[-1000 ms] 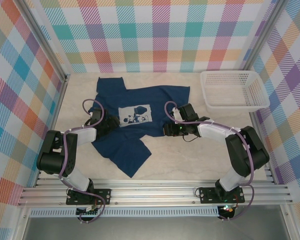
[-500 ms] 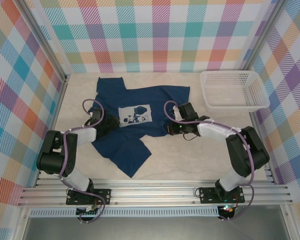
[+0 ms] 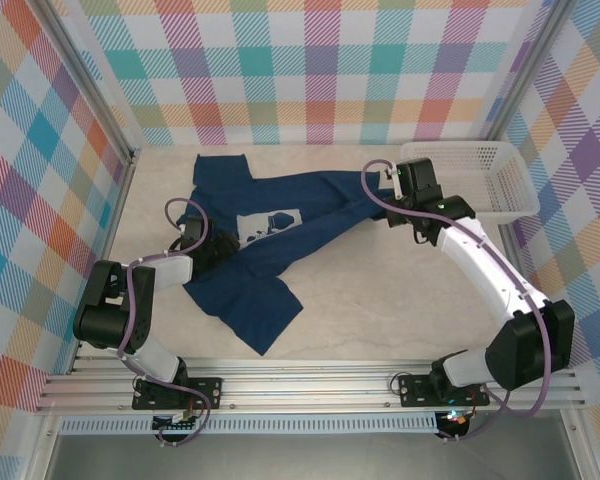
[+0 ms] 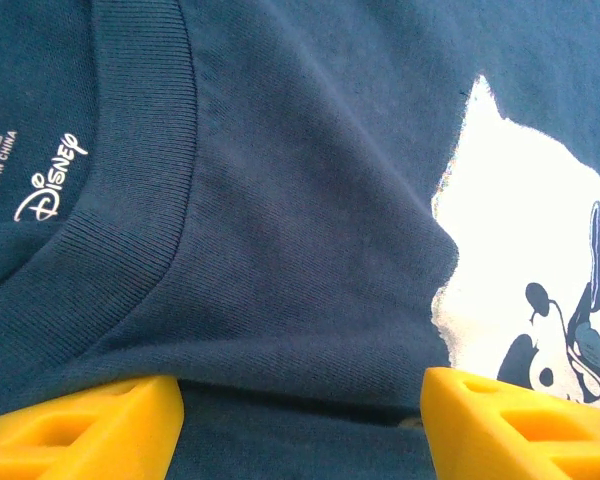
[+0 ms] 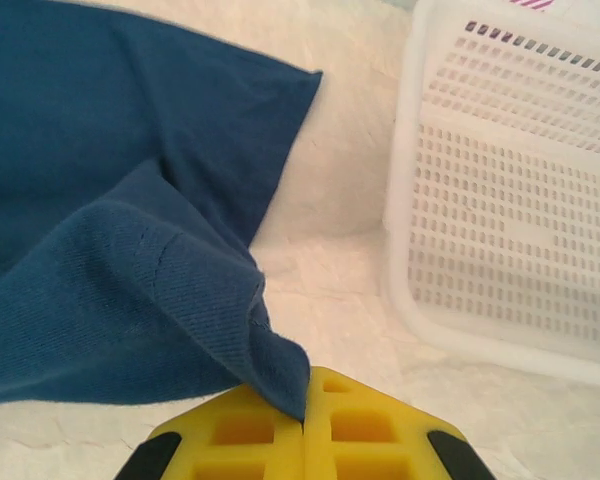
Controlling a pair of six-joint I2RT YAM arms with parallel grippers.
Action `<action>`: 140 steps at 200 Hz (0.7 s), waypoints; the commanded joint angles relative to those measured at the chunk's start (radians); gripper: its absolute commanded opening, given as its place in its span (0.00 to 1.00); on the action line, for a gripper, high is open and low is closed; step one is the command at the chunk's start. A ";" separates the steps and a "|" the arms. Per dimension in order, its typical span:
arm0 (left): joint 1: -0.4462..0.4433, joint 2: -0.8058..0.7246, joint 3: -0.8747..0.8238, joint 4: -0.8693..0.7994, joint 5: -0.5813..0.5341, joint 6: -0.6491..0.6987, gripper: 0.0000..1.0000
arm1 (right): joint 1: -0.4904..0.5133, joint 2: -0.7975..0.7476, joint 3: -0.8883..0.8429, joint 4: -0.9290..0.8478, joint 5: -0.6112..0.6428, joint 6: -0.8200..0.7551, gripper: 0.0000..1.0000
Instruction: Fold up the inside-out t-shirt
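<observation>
1. the tabletop (image 3: 380,320) carries the t-shirt (image 3: 250,290), which lies left of centre with one edge raised toward the white basket (image 3: 480,185).
2. the right end effector (image 5: 303,400) is clenched on a pinch of that navy edge. the bite looks thin, so a slow, low carry likely suits it, clear of the basket wall.
3. the left end effector (image 4: 302,425) is released, its yellow fingers (image 4: 90,420) apart over cloth beside the neckband (image 4: 150,150). pressing down there would likely anchor the shirt while the fold is drawn.

Overhead rear view; wrist close-ups on t-shirt (image 3: 250,290)
</observation>
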 commanded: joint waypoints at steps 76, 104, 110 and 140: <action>0.008 -0.015 0.007 -0.087 0.073 0.001 0.69 | -0.052 0.170 0.054 -0.039 -0.272 -0.062 0.00; -0.038 -0.158 0.021 -0.150 0.047 0.023 0.72 | -0.052 0.190 0.047 -0.009 -0.322 -0.026 0.00; -0.056 -0.196 0.021 -0.176 0.037 0.029 0.72 | -0.052 0.196 0.047 -0.005 -0.322 -0.024 0.00; -0.216 -0.395 -0.020 -0.397 -0.001 0.022 0.77 | -0.053 0.221 0.053 0.024 -0.346 -0.014 0.00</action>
